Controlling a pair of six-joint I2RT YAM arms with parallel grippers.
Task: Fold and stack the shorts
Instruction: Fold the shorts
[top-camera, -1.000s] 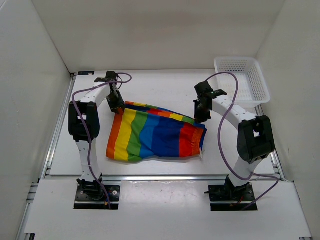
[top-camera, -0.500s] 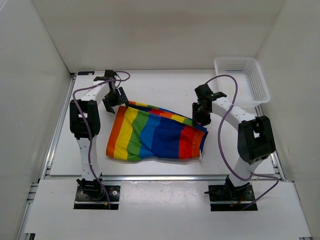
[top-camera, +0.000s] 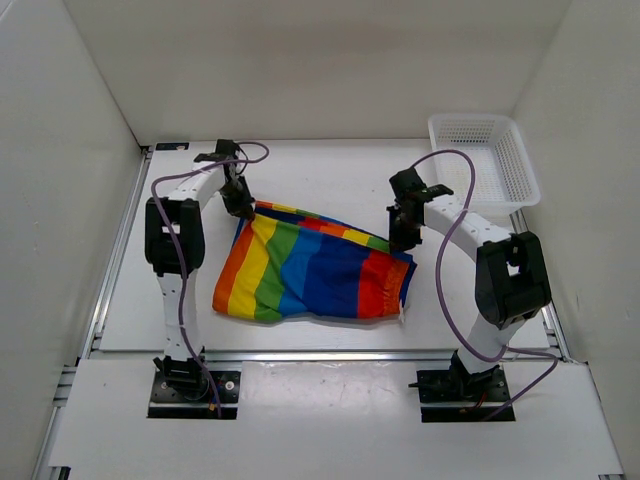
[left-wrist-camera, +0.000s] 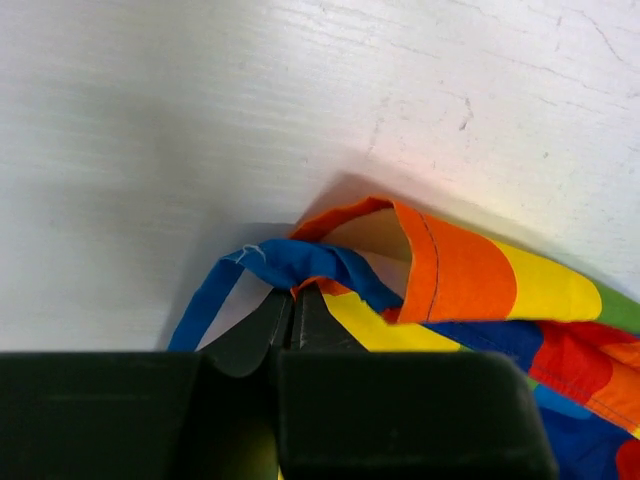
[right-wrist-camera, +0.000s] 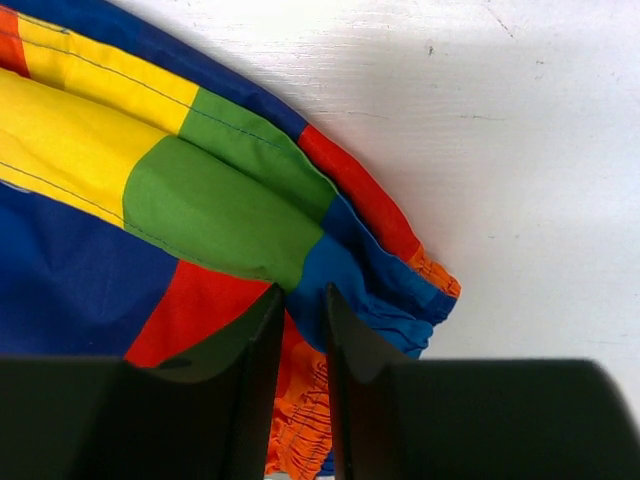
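Currently the shorts (top-camera: 315, 270) lie spread on the table (top-camera: 330, 170), well apart from the white mesh basket (top-camera: 522, 170), off to its left and nearer the arm bases. They look doubled over once: the wrist views show two stacked layers of stripes along the far edge, with a blue hem strip and an orange panel curling up at the corner farthest from the basket. The left gripper (top-camera: 243, 203) sits at that far corner, fingers pressed together on the blue and orange edge. The right gripper (top-camera: 402, 236) sits at the corner nearest the basket, fingers still slightly open and closing, with gathered waistband cloth between them but not yet pinched. Judgement: the fold is partly done. One far corner is held and the right gripper is closing on the other, which suits drawing that edge over for another fold. The outline is loose and uneven, so tidying remains, and stacking has not begun. Hidden or unclear: only an end of the white drawstring shows, at the waistband's near corner. How many layers the left pinch holds cannot be told. The underside of the cloth is out of sight, and both wrist views are cut off by the gripper bodies. The basket is empty.
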